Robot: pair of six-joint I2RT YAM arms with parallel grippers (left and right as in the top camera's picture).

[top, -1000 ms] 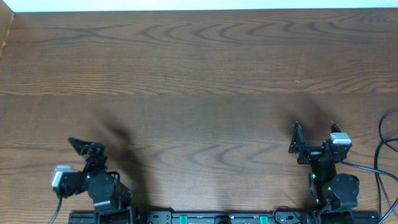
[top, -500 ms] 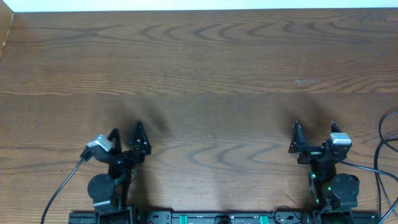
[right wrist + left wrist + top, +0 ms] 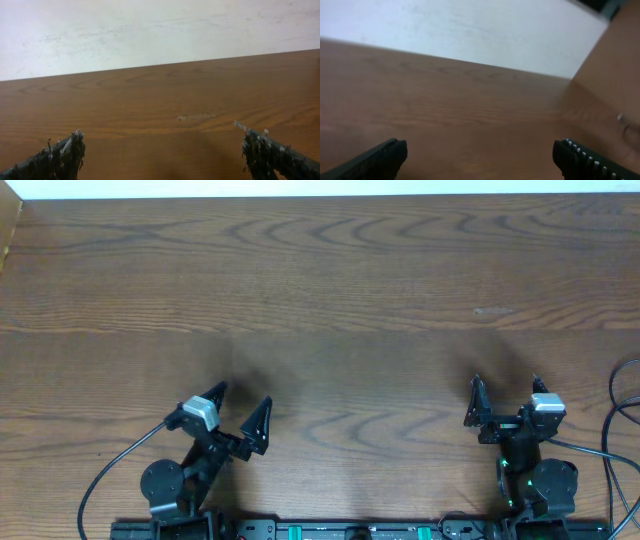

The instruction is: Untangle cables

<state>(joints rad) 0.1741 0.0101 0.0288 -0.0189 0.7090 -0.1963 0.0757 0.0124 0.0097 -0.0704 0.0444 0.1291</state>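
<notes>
Cables do not show between either pair of jaws, nor on the bare wood of the table (image 3: 320, 280). Thin black lines (image 3: 606, 455) loop at the table's right edge; whether they are a task cord or arm wiring I cannot tell. The right gripper (image 3: 506, 385) sits at the table's near right, jaws spread wide on nothing. The left gripper (image 3: 244, 395) sits at the near left, jaws likewise wide apart and empty, angled toward the table's right side.

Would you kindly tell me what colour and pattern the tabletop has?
The tabletop is dark brown with a wavy wood grain, clearest in the overhead view.
</notes>
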